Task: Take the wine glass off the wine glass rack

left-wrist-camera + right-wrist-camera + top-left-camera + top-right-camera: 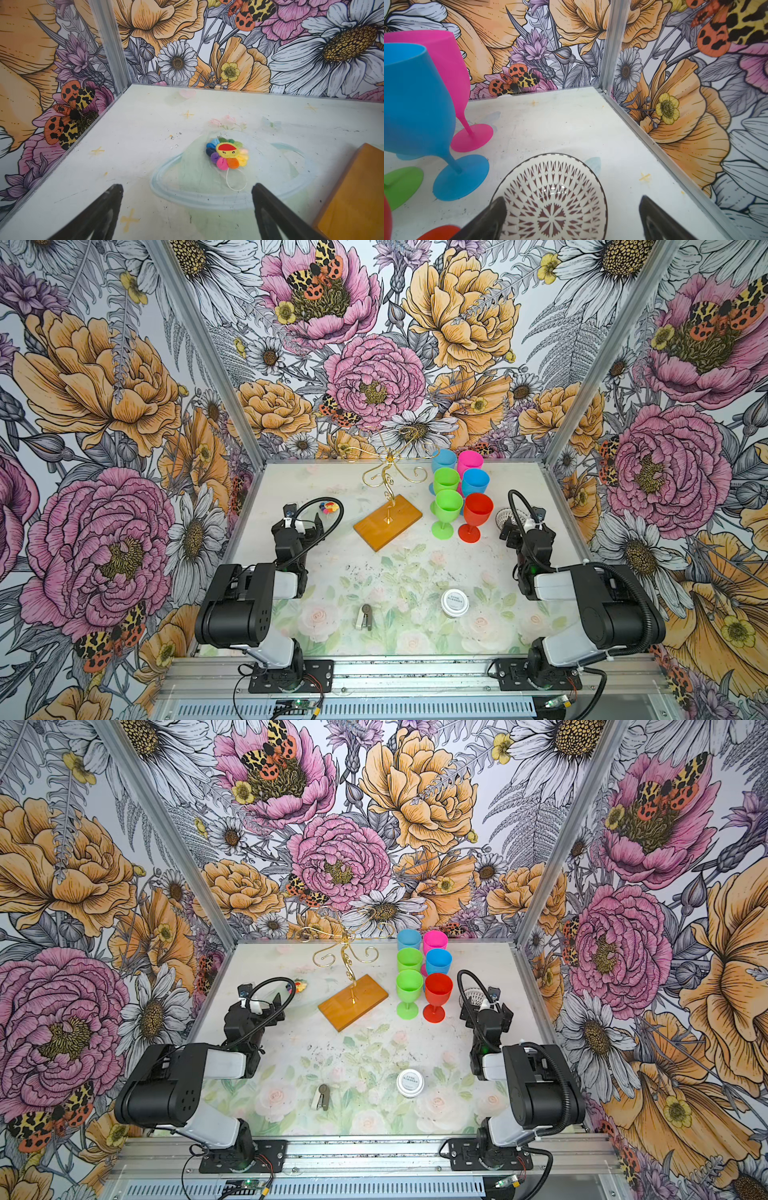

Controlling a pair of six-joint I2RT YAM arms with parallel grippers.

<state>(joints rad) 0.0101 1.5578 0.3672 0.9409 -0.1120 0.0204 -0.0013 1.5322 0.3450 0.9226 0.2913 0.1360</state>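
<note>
Flowered walls are hemming the table, where the wine glass rack is standing bare, six wine glasses just right of it. Both arms' jaws are gaping empty, so I'd judge no further reach is needed.

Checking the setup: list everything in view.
wine glass rack: one, gold wire, orange-brown base, centre, no glass on it.
wine glasses: six, two blue, two green, pink, red, standing right of rack.
bowl: one, white, dark-red pattern, far right.
plush flower: one, rainbow, far left.
round tin: one, white, front.
small object: one, grey-white, front.
left gripper: one, black, open, near flower.
right gripper: one, black, open, by bowl.
</note>
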